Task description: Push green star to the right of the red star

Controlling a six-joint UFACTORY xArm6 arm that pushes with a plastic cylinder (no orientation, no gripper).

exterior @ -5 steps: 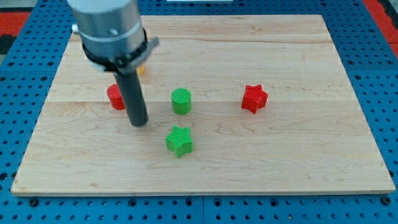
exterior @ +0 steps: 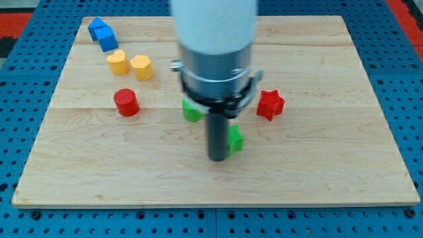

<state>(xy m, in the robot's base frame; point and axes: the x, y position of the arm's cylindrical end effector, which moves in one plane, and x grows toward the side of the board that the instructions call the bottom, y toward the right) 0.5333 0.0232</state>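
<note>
The green star (exterior: 234,139) lies on the wooden board (exterior: 317,165), partly hidden behind my rod. My tip (exterior: 218,158) rests on the board right against the star's left side. The red star (exterior: 269,104) sits up and to the right of the green star, a short gap away. The arm's body covers the board's middle top.
A green cylinder (exterior: 192,111) peeks out left of the rod. A red cylinder (exterior: 126,102) stands at the left. Two yellow blocks (exterior: 118,62) (exterior: 141,67) and two blue blocks (exterior: 102,33) lie at the upper left.
My tip has moved right, from left of the green cylinder to the green star's left side. The green star has slid right and slightly up, towards the red star.
</note>
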